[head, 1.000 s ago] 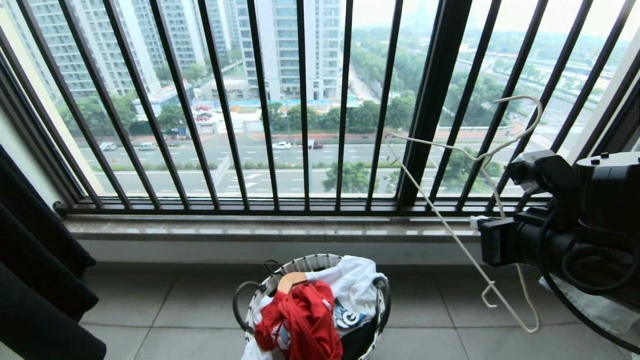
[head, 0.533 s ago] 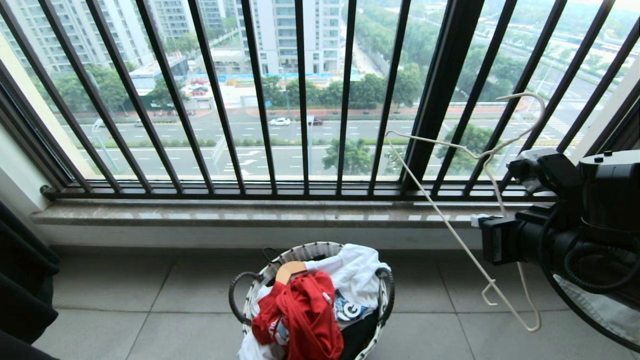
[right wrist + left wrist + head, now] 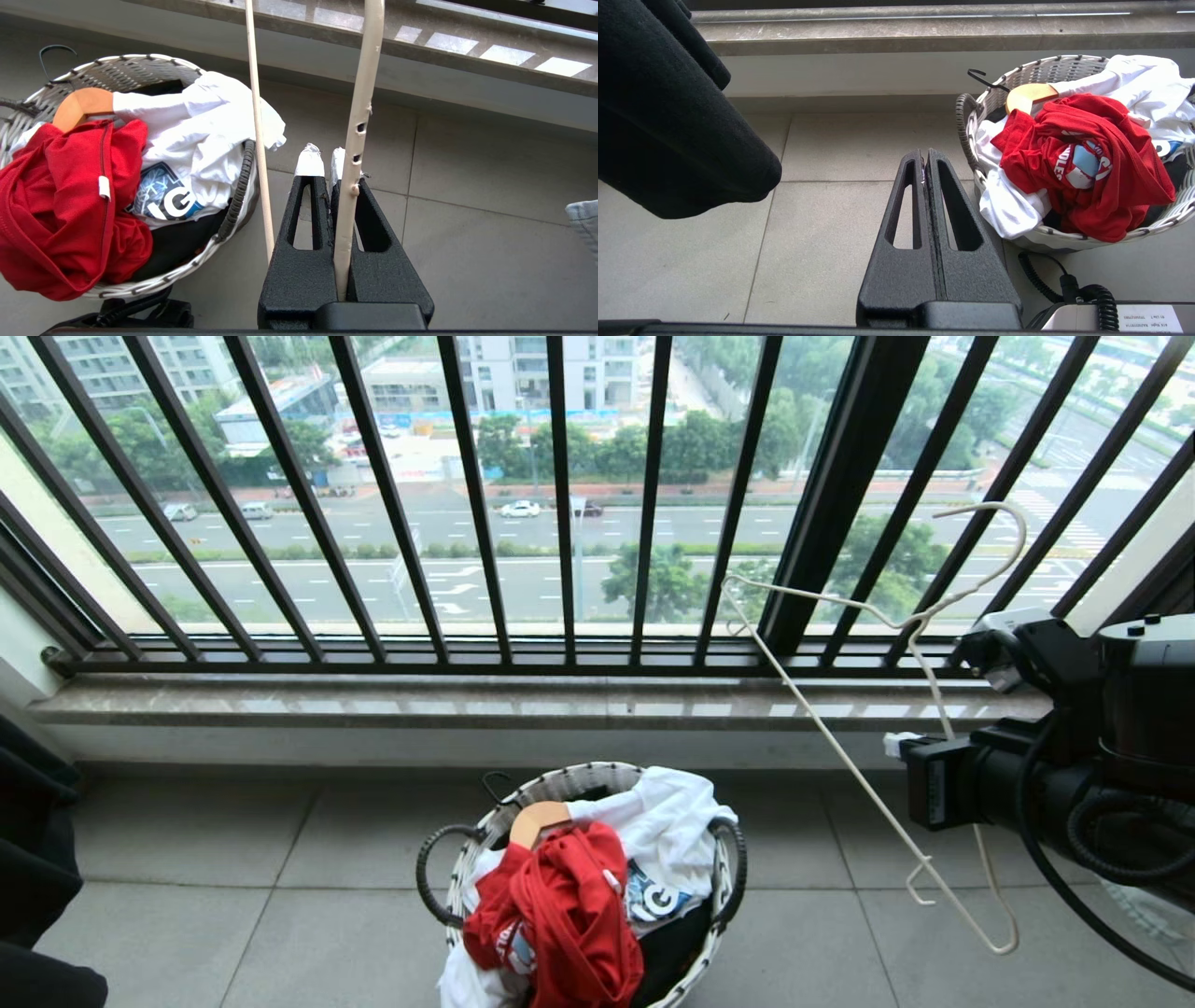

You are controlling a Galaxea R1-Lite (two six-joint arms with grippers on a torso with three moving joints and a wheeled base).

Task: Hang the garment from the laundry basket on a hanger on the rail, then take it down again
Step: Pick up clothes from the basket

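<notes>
Holding a thin cream-white wire hanger (image 3: 873, 728) aloft, the right claw (image 3: 322, 161) stood clenched on one of its wire sides.

The crumpled red T-shirt (image 3: 560, 915) with a small white neck label lay on top of the small round woven laundry basket (image 3: 583, 779) on the tiled floor, beside a white printed garment (image 3: 667, 831) and a light wooden hanger (image 3: 537, 821). The basket sat below the black barred balcony railing (image 3: 560, 495). The left claw (image 3: 926, 161) was clenched on nothing, well above the floor and back from the basket, near a hanging black cloth (image 3: 668, 116).
</notes>
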